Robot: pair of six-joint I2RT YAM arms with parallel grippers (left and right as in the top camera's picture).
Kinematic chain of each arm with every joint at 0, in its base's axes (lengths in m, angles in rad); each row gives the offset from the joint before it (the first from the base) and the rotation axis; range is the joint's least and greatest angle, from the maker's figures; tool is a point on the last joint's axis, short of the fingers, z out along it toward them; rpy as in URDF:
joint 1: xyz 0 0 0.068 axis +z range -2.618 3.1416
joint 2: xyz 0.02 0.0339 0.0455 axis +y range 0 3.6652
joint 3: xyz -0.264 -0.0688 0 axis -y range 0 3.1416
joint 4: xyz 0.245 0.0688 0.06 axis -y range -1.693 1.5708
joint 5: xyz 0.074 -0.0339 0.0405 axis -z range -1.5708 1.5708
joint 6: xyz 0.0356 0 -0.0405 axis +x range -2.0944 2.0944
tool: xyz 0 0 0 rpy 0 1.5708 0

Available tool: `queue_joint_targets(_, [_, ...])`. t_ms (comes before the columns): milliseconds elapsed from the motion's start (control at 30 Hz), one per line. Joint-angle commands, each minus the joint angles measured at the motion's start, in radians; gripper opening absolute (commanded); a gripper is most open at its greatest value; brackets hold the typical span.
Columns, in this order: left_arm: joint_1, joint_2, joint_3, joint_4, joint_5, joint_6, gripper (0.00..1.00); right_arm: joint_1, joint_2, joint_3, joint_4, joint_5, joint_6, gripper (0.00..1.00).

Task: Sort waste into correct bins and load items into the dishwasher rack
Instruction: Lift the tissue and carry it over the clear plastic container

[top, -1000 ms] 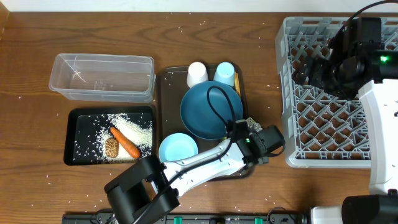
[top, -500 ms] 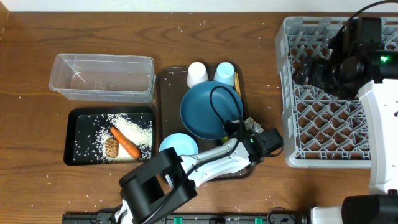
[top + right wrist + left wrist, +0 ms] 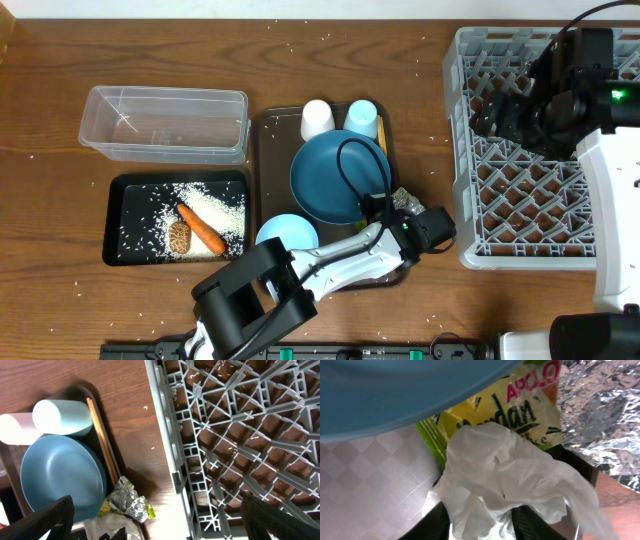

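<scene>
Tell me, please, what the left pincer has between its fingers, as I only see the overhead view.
Observer: The white napkin fills the left pincer, with a finger against each side of it.
Operator: What lies beneath it?
Observer: A green-yellow wrapper, partly under the plate rim, with foil beside it.
Operator: And the right pincer, please?
Observer: The right pincer is wide open and empty, over the rack edge.
</scene>
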Motion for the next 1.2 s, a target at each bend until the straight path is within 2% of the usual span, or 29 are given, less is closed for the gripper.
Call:
queue_joint_targets(0, [0.001, 0.000, -0.008, -0.015, -0.023, -0.004, 0.32, -0.005, -0.003, 0.010, -0.001, 0.003, 0.013, 0.99])
queue_joint_targets(100, [0.001, -0.021, -0.008, -0.034, -0.019, -0.004, 0.19, -0.005, -0.003, 0.010, -0.001, 0.003, 0.013, 0.99])
queue_joint_targets(167, [0.001, -0.047, -0.008, -0.056, -0.019, -0.004, 0.15, -0.005, -0.003, 0.010, -0.001, 0.003, 0.013, 0.99])
queue_joint_targets(533, [0.003, -0.259, -0.008, -0.162, -0.030, -0.007, 0.14, -0.005, -0.003, 0.010, -0.001, 0.003, 0.013, 0.99])
queue_joint_targets(700, [0.051, -0.359, -0.008, -0.230, -0.158, -0.007, 0.14, -0.005, -0.003, 0.010, -0.001, 0.003, 0.013, 0.99])
queue_joint_targets(967, [0.313, -0.437, -0.008, -0.290, -0.355, -0.007, 0.13, -0.005, -0.003, 0.010, -0.001, 0.003, 0.013, 0.99])
queue_joint_targets(1167, [0.565, -0.427, -0.008, -0.219, -0.405, -0.007, 0.14, -0.005, -0.003, 0.010, -0.001, 0.003, 0.013, 0.99])
